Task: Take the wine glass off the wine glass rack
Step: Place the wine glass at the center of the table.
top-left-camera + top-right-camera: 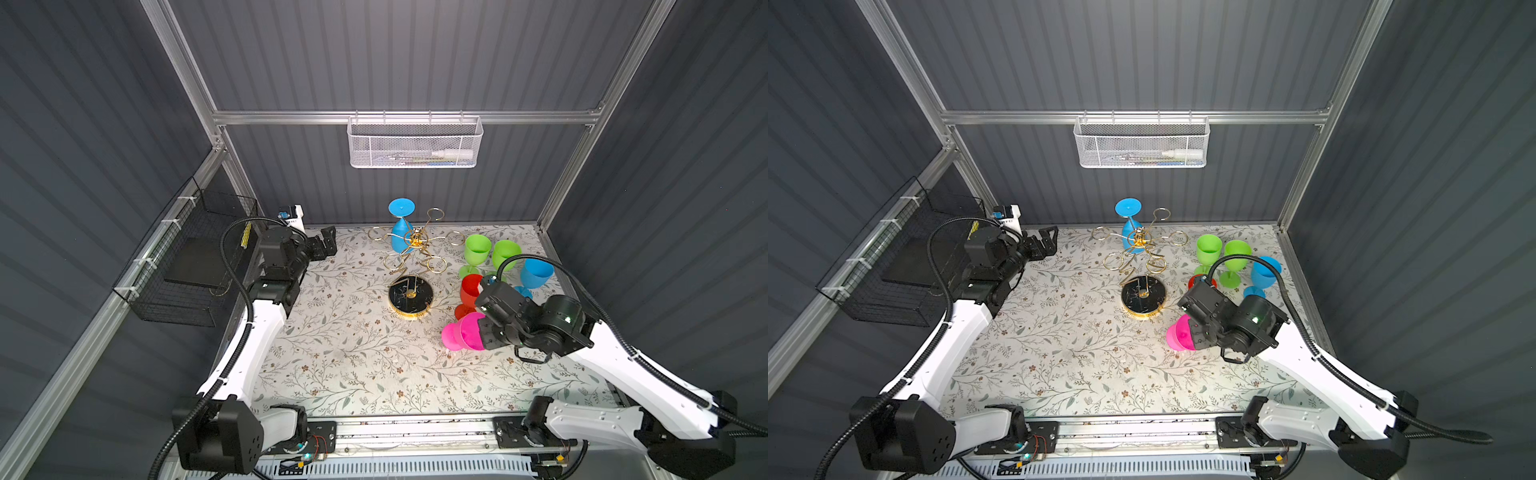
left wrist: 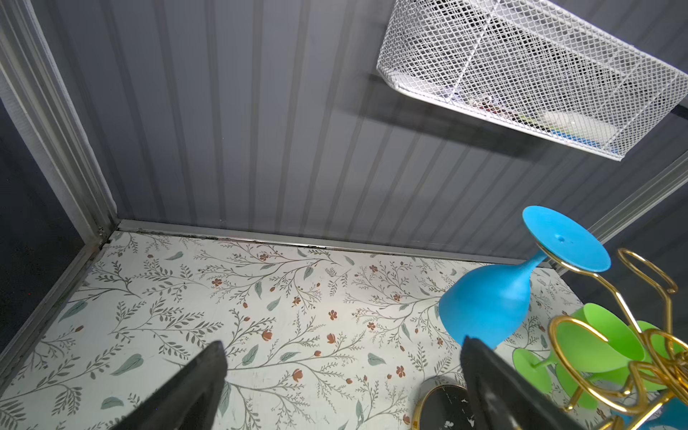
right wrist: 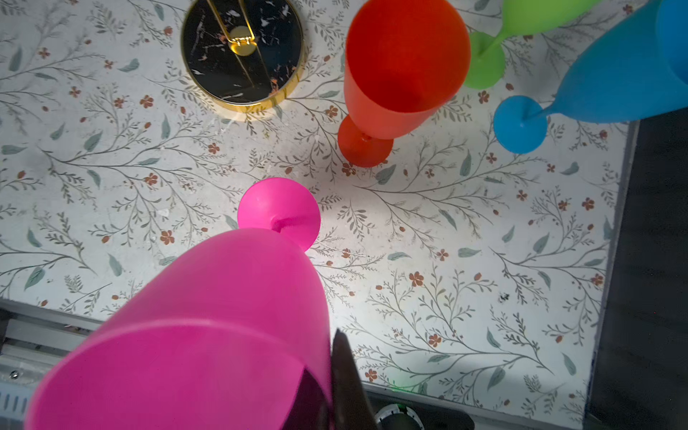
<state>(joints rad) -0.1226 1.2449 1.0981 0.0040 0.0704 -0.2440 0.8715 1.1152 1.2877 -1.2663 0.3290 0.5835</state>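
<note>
We see the left gripper point(image 1: 325, 243) wide open with nothing between its fingers, high over the far left corner of the table point(image 1: 353, 361). To its right, well apart, stands the wine glass rack point(image 1: 417, 240). A blue wine glass point(image 2: 487, 301) hangs upside down from one of its rear arms, its foot resting on the gold ring.

Further right, the right gripper point(image 1: 483, 334) is clamped on the rim of a pink wine glass point(image 3: 231, 298), one finger inside the bowl and one outside. This glass is off the rack, bowl up, with its foot below the gripper, in the air above the table. Beyond the gripper a red glass point(image 3: 402, 74), two green glasses point(image 1: 477, 248) and another blue glass point(image 1: 536, 272) stand upright.

The left arm reaches along the table's left edge, wrist turned toward the rack. The right arm stretches in from the near right corner, wrist tipped down over the pink glass.

The table is covered in a pale sheet printed with leafy sprigs and small red flowers. Grey ribbed walls enclose it, with a black wire basket point(image 1: 195, 266) on the left wall and a white mesh basket point(image 1: 413, 143) on the back rail.
</note>
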